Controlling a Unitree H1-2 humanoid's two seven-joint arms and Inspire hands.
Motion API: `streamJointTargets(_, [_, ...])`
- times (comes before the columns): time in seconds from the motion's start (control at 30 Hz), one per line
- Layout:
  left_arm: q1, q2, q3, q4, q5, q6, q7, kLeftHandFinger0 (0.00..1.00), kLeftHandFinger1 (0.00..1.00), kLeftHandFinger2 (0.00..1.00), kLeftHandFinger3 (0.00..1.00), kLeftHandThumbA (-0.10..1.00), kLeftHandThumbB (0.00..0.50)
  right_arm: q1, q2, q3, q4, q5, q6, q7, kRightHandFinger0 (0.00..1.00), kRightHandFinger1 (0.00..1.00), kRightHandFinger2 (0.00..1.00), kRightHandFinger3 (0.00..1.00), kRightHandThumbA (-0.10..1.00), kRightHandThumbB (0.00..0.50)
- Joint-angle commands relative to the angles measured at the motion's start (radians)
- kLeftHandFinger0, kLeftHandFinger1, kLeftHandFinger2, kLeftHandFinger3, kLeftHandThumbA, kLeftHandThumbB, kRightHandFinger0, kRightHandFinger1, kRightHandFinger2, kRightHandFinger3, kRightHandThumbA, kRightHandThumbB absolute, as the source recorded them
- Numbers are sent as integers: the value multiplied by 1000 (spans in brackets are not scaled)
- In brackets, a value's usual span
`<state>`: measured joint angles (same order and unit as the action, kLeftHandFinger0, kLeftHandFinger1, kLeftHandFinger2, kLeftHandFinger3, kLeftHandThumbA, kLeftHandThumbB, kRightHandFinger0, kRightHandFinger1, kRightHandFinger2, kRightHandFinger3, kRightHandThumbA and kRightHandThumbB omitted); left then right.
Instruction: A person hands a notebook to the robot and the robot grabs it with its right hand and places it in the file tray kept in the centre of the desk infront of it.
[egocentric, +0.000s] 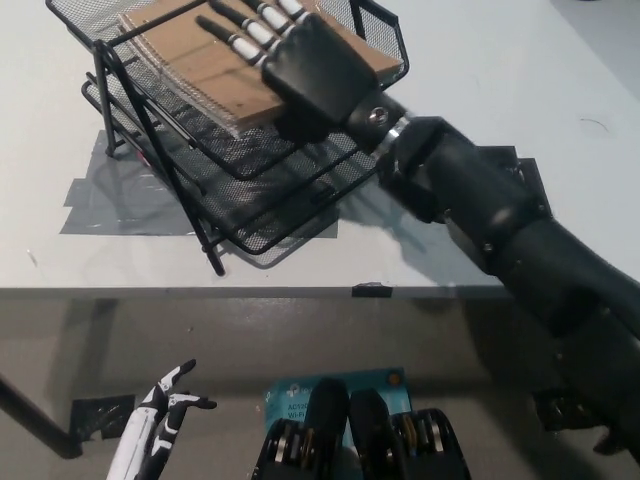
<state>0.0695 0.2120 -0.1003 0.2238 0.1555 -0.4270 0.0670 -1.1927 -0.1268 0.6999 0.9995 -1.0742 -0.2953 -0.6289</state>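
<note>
The black right arm reaches in from the lower right across the white bench to the far left, and its black right hand lies palm-down and flat over the top level of the black wire-mesh file tray. The fingers are stretched out straight and spread apart, pointing to the far left, resting on or just above the brown cardboard-covered notebook; they are not curled round it, so the hand grips nothing. The one notebook lies in the tray's top level, tilted with the sloping mesh, its near right corner hidden under the palm. One file tray is in view, with stacked mesh levels on a dark frame, standing on a patch of grey tape stuck to the bench at the left. The white left hand hangs low at the near left, below the bench edge and well apart from the tray, its fingers loosely spread and holding nothing. A small black tab sits on the near edge of the bench.
</note>
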Motion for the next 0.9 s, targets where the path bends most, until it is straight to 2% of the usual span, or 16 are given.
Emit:
streamJointTargets(0.0, [-32, 19, 27, -28, -23, -40, -19, 886, 692, 566, 899, 975, 319, -452, -658, -37, -1023, 1239, 765, 1686, 1000, 1000, 1000, 1000, 647, 500])
streamJointTargets(0.07, [-39, 20, 30, -25, -33, -39, -21, 875, 681, 561, 901, 958, 304, -495, -727, -7, -1043, 1333, 765, 1699, 1000, 1000, 1000, 1000, 582, 500])
streamJointTargets(0.17, [-52, 23, 35, -25, -45, -31, -26, 872, 667, 557, 906, 949, 297, -550, -797, 18, -1058, 1432, 765, 1698, 1000, 1000, 1000, 1000, 552, 500])
streamJointTargets(0.2, [-53, 24, 36, -26, -44, -28, -25, 869, 663, 554, 902, 951, 292, -569, -824, 24, -1065, 1466, 765, 1686, 1000, 1000, 1000, 1000, 578, 500])
streamJointTargets(0.23, [-54, 25, 37, -26, -43, -26, -24, 869, 662, 552, 900, 952, 292, -586, -847, 26, -1077, 1493, 765, 1670, 1000, 1000, 1000, 1000, 646, 500])
streamJointTargets(0.27, [-55, 26, 38, -26, -42, -24, -23, 869, 661, 552, 899, 953, 293, -596, -862, 25, -1085, 1509, 765, 1660, 1000, 1000, 1000, 1000, 668, 500])
streamJointTargets(0.3, [-56, 27, 39, -23, -42, -24, -23, 853, 650, 547, 890, 951, 297, -603, -883, -7, -1109, 1519, 765, 1660, 1000, 1000, 1000, 1000, 978, 487])
streamJointTargets(0.33, [-57, 26, 40, -22, -43, -24, -22, 849, 648, 546, 889, 950, 297, -605, -890, -15, -1114, 1528, 765, 1659, 1000, 1000, 1000, 1000, 1000, 481])
streamJointTargets(0.4, [-58, 25, 40, -21, -48, -24, -24, 831, 644, 548, 890, 940, 299, -606, -913, -16, -1121, 1588, 765, 1623, 1000, 1000, 1000, 1000, 1000, 499])
streamJointTargets(0.57, [-66, 21, 40, -25, -52, -12, -24, 836, 648, 548, 875, 913, 311, -584, -947, -37, -1146, 1679, 765, 1564, 1000, 1000, 1000, 1000, 1000, 496])
streamJointTargets(0.63, [-69, 22, 41, -31, -54, -3, -26, 848, 656, 551, 869, 911, 317, -581, -952, -46, -1138, 1666, 765, 1595, 1000, 1000, 1000, 1000, 1000, 490])
streamJointTargets(0.73, [-72, 20, 42, -38, -61, 9, -29, 857, 658, 558, 873, 898, 326, -596, -955, -61, -1144, 1548, 765, 1699, 1000, 1000, 1000, 1000, 1000, 500])
streamJointTargets(0.8, [-76, 21, 42, -38, -56, 5, -27, 842, 655, 557, 872, 906, 327, -621, -966, -45, -1149, 1519, 765, 1731, 1000, 1000, 1000, 1000, 763, 500])
streamJointTargets(0.87, [-81, 23, 43, -37, -59, 6, -29, 847, 660, 557, 869, 903, 342, -625, -975, -49, -1143, 1532, 765, 1746, 1000, 1000, 1000, 1000, 697, 500])
